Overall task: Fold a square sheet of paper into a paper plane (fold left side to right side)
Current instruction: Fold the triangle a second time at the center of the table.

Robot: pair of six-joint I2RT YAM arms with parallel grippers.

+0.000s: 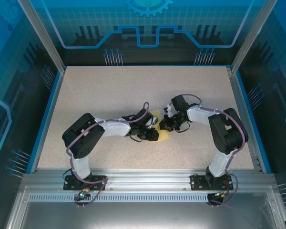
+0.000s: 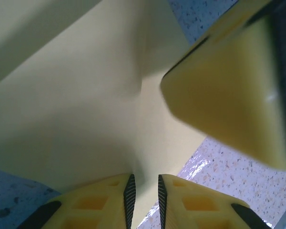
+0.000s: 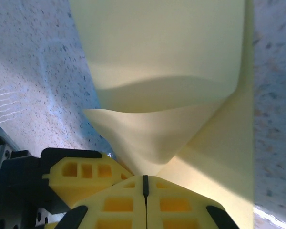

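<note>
Paper (image 1: 163, 136): partly folded, at the middle of your table (image 1: 109, 95), between your 2 grippers.
Left gripper (image 2: 145, 193): jaws a narrow gap apart, paper edge between them.
Right gripper (image 3: 144, 183): jaws closed, pinching the paper's raised fold.

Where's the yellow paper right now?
In the top view the square sheet of paper is at the middle of the table, clamped in the right pincer, the left pincer straddling it.

Left hand (image 2: 145, 183) narrowly open, right hand (image 3: 144, 179) pinched shut
</note>
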